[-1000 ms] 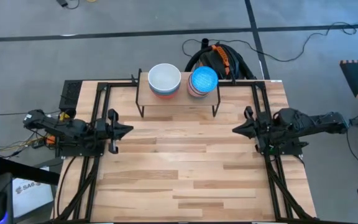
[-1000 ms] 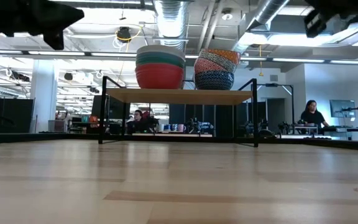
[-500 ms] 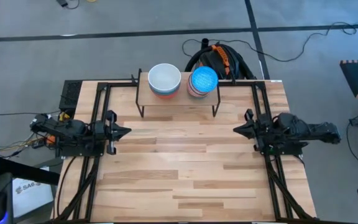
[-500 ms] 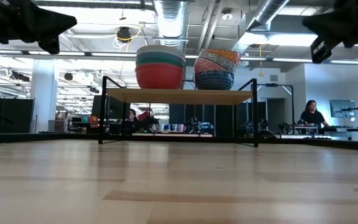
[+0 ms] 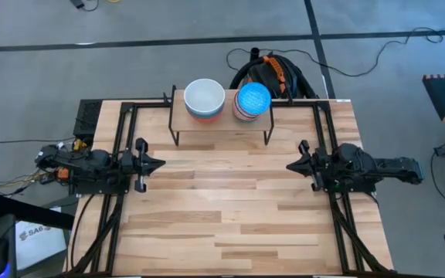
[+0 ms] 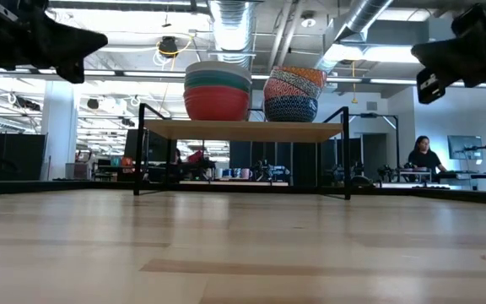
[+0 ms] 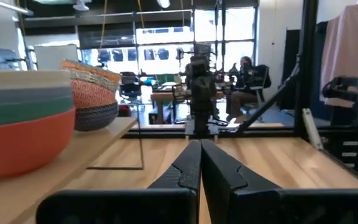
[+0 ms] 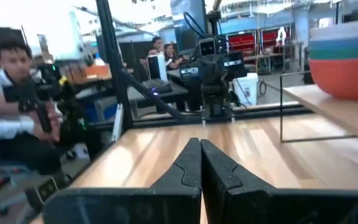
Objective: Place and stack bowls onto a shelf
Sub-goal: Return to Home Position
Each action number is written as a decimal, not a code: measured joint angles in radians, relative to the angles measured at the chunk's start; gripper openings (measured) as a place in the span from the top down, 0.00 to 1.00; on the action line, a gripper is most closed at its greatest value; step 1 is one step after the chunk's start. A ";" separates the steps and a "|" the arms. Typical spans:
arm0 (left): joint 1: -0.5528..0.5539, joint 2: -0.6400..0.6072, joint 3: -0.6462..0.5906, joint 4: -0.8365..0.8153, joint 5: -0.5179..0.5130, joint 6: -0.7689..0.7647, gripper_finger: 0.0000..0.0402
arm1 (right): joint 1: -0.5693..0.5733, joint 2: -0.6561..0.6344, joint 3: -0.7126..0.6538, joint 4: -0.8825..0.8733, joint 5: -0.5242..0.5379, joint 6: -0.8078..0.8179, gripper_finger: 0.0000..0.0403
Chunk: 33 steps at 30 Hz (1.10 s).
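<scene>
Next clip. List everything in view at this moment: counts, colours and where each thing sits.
low light-wood shelf on black metal legs: one, at the table's far edge, centred.
left stack of round bowls: four bands show, white on top, then grey-blue, green, red; on the shelf, toward the left arm's side.
right stack of patterned bowls: count unclear, blue inside on top, orange-red sides, dark blue-and-white lowest; on the shelf beside the other stack.
wooden tabletop: one, light wood.
black and orange bundle: one, on the floor behind the table.
person in a dark top: one, in the room behind.
left gripper: black, shut, empty, at the table's left edge.
right gripper: black, shut, empty, at the right edge.
</scene>
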 joint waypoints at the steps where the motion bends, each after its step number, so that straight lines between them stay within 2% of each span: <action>1: 0.005 0.000 0.000 -0.005 0.000 0.008 1.00 | 0.000 0.001 0.000 -0.009 0.001 -0.018 0.95; 9: 0.040 0.000 -0.001 -0.188 0.081 -0.046 1.00 | -0.037 0.001 -0.001 -0.075 0.006 -0.086 0.95; 15: 0.050 0.008 -0.002 -0.186 0.111 -0.030 1.00 | -0.073 0.000 -0.001 -0.079 0.008 -0.046 0.94; 21: 0.051 0.008 -0.003 -0.184 0.114 -0.048 1.00 | -0.083 0.000 -0.002 -0.083 0.009 -0.024 0.88; 33: 0.051 0.008 -0.004 -0.182 0.113 -0.061 1.00 | -0.083 0.000 -0.002 -0.086 0.009 -0.021 0.87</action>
